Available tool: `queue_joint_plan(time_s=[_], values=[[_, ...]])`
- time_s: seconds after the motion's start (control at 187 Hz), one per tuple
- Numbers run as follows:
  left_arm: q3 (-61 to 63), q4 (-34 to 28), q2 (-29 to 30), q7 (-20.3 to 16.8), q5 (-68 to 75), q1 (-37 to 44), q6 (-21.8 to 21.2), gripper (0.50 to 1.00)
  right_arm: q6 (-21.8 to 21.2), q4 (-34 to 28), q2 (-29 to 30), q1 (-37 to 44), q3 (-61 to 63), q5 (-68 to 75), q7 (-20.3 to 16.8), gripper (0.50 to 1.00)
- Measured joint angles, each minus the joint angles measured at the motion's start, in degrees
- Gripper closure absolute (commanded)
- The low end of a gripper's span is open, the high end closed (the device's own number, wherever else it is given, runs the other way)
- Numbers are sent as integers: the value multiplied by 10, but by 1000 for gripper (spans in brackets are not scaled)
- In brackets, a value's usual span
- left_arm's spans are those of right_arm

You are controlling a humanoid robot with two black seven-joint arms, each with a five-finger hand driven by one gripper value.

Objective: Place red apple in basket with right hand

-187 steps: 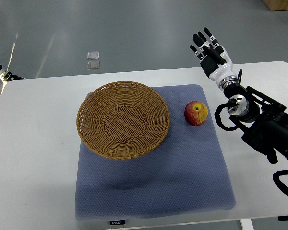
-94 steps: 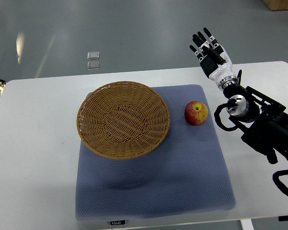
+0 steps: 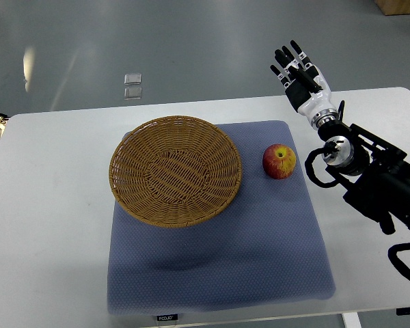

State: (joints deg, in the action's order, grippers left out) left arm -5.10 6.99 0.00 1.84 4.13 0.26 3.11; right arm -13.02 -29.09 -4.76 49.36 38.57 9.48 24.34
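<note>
Red apple (image 3: 279, 162) sits beside basket (image 3: 175, 171); right hand (image 3: 299, 72) spread, empty, past table edge.

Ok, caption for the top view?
Open right hand raised beyond red apple, beside empty round wicker basket.

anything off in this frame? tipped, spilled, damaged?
Nothing stands out. The basket sits upright and empty on the blue mat, the red apple rests intact beside it, and the right hand hovers open past the table's far edge.
</note>
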Motion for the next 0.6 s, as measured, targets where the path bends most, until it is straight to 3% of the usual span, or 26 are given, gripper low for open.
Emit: queue_joint_plan(time_s=[0.304,0.598], values=[[0,0,0,0,0,0,0,500,0,-4,-5,2,0,1,0,583],[0,0,0,0,0,0,0,500,-7,-40,-67,1,-9,-4,0,583]])
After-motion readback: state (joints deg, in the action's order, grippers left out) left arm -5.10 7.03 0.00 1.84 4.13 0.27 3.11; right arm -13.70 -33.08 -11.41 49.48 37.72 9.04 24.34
